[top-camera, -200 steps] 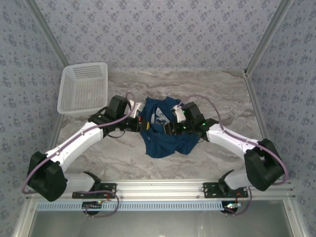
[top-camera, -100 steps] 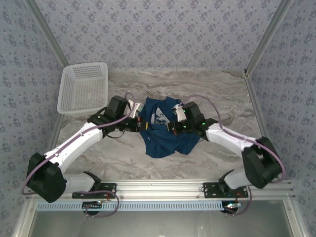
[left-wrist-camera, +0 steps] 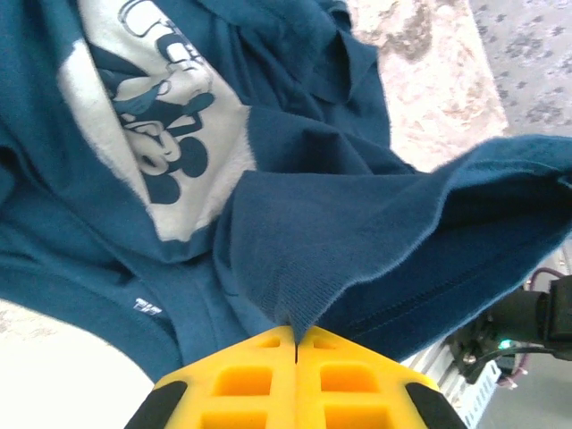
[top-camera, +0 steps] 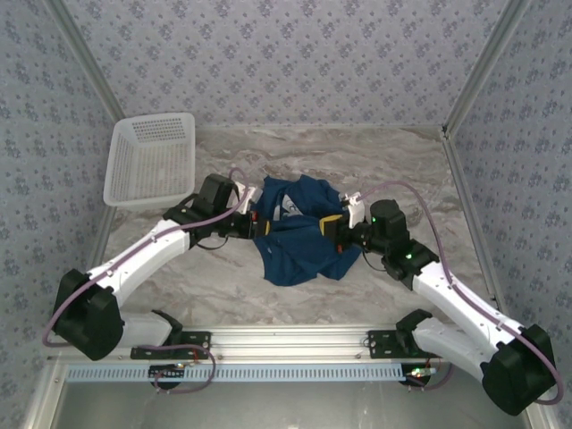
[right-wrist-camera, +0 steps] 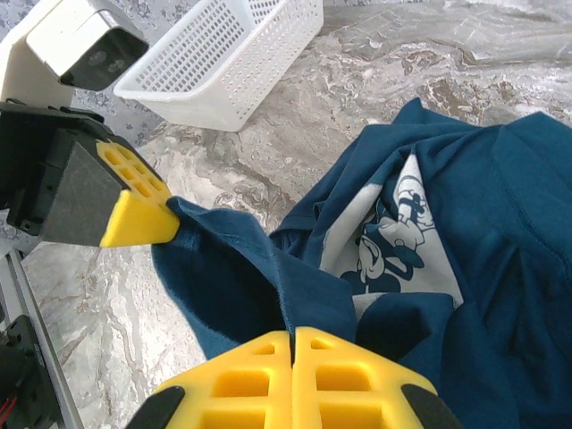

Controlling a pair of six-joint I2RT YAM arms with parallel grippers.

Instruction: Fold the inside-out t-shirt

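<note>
The inside-out t-shirt (top-camera: 299, 241) is a crumpled dark navy heap in the middle of the marble table. Its whitish cartoon print (left-wrist-camera: 161, 134) faces up among the folds. My left gripper (top-camera: 254, 219) is at the shirt's left edge, its yellow jaws shut on a ribbed fold of cloth (left-wrist-camera: 295, 332). On the shirt's right side my right gripper (top-camera: 332, 224) is also shut, pinching a seam (right-wrist-camera: 292, 334). A band of cloth stretches between the two grippers. In the right wrist view the left gripper (right-wrist-camera: 170, 220) holds the far end of that band.
A white plastic lattice basket (top-camera: 152, 156) stands at the back left of the table (top-camera: 402, 170), also seen as the basket (right-wrist-camera: 223, 63) behind the shirt. Patterned walls enclose three sides. An aluminium rail (top-camera: 286, 340) runs along the near edge.
The right arm has swung its elbow down and to the right, and its gripper has risen and shifted slightly right, drawing the cloth up. The left arm has stayed almost still.
</note>
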